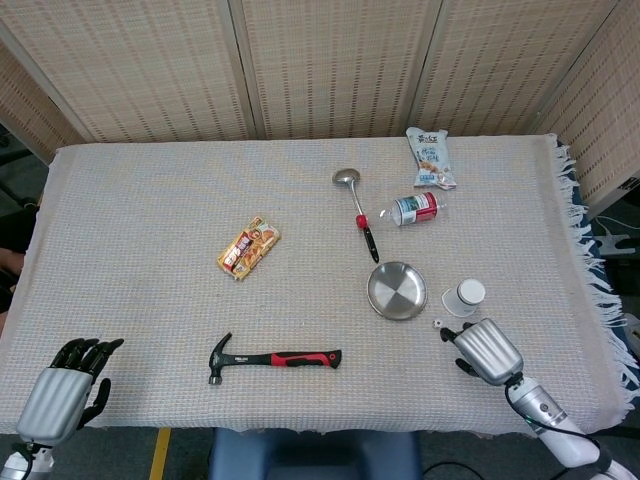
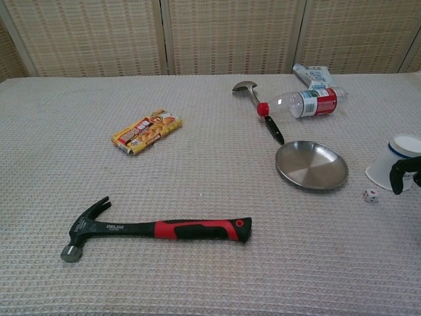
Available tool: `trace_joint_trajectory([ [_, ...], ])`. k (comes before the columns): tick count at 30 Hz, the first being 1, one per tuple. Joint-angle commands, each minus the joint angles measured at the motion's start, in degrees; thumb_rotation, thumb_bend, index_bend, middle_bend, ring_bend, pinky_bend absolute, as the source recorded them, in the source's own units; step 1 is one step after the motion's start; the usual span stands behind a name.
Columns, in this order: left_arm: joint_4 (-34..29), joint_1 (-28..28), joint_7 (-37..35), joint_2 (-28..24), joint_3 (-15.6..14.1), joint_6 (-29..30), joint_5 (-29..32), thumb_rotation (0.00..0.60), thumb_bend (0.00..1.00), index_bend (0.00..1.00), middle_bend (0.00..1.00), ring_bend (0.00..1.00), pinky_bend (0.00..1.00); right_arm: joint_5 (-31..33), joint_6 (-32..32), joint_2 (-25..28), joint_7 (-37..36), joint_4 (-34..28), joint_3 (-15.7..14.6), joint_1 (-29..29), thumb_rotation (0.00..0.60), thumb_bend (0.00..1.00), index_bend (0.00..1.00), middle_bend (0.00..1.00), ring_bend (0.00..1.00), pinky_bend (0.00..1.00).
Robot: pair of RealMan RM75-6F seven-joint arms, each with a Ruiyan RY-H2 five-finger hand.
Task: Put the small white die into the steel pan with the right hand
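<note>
Woven reed screens stand behind the table (image 1: 150,220), which is spread with a pale waffle-weave cloth. On that cloth the die (image 1: 437,323) lies by itself, just off the near right rim of the pan (image 1: 396,290) and in front of a white cup (image 1: 464,297) turned upside down; nothing holds it yet. Its spot between pan and cup looks workable, since the cup stands clear of the side from which the right hand (image 1: 484,349) reaches.

That hand hovers low just beside the die, back plate up and tilted toward it. In the chest view its dark fingers (image 2: 402,172) hang curled downward in front of the cup, with nothing between them; whether they are closed tight or only bent I cannot tell. I judge this to be the approach to a pinch.

At the near left corner the left hand (image 1: 60,392) rests idle, fingers loosely spread and empty, well apart from the hammer (image 1: 272,358).
</note>
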State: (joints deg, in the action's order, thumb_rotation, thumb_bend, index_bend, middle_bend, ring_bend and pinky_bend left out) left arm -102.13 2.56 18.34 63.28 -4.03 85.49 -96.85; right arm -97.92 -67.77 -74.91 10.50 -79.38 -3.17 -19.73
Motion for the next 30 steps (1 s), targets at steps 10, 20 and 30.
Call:
trace_joint_trajectory([
  [10,0.1,0.1,-0.6,0.0,0.0,-0.3,0.2,0.600,0.57,0.17,0.24,0.18,0.19,5.4,7.6,-3.1,0.9,3.9,2.4,-4.5,0.600,0.27,0.42,0.78,0.67,0.96],
  [20,0.2,0.1,-0.8,-0.1,0.1,-0.3,0.3,0.600,0.58,0.17,0.24,0.18,0.19,6.4,8.1,-6.7,-2.9,9.7,2.6,-5.8,0.600,0.30,0.40,0.78,0.68,0.96],
  [30,0.1,0.1,-0.8,-0.1,0.1,-0.2,0.1,0.600,0.58,0.17,0.24,0.18,0.19,8.0,8.6,-7.9,-1.6,11.2,2.3,-5.9,0.600,0.26,0.39,0.78,0.68,0.96],
])
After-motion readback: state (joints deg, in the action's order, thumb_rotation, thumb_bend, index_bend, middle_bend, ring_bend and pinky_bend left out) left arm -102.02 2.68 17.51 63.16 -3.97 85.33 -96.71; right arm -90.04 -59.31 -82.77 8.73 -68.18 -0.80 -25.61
